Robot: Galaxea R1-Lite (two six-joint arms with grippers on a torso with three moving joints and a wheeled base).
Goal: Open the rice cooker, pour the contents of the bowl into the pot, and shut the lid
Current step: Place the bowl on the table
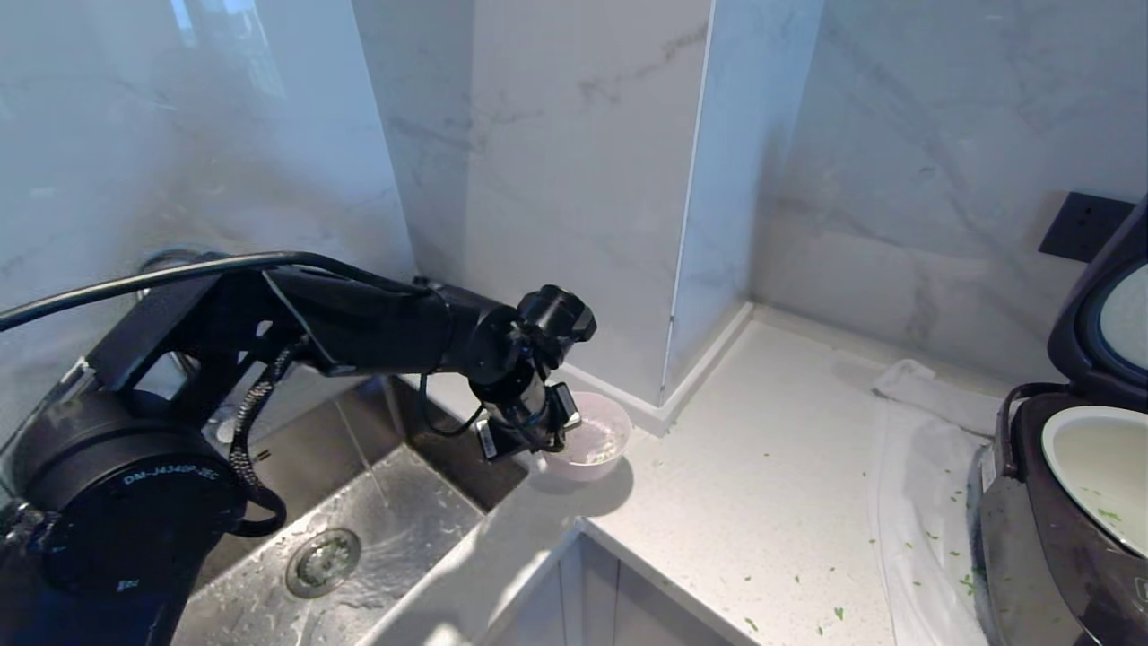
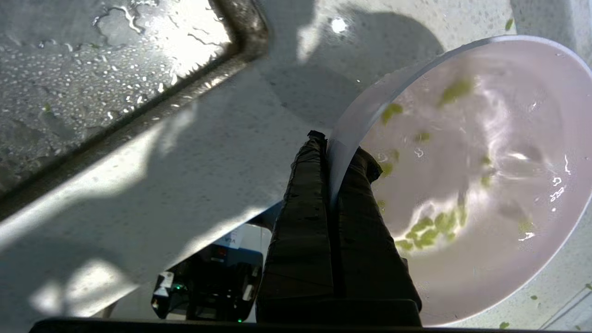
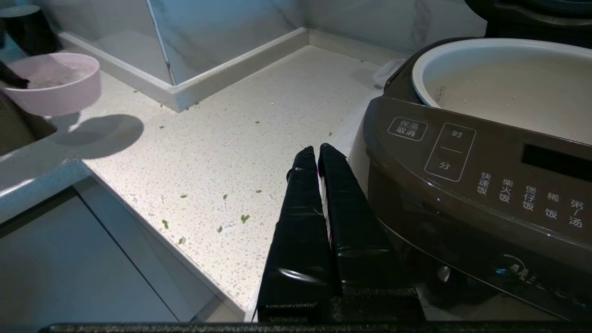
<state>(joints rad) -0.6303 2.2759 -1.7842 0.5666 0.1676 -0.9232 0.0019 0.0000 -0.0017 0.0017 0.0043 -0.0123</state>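
Observation:
My left gripper [image 2: 335, 148] is shut on the rim of the pale pink bowl [image 2: 485, 185], one finger inside and one outside. The bowl [image 1: 592, 440] hangs just above the counter corner beside the sink and casts a shadow below. Some green contents [image 2: 430, 231] cling to its wet inside. At the far right the rice cooker [image 1: 1031, 538] stands with its lid [image 1: 1076, 314] raised. A few green bits lie in the cream pot [image 1: 1099, 471]. My right gripper [image 3: 317, 155] is shut and empty, parked low by the cooker's front panel [image 3: 462, 185].
A wet steel sink [image 1: 359, 538] lies left of the bowl. A marble wall pillar [image 1: 682, 269] juts out behind it. A white cloth [image 1: 915, 502] lies by the cooker, and green bits [image 1: 839, 613] are scattered over the counter. A black cup [image 3: 27, 27] stands behind the bowl.

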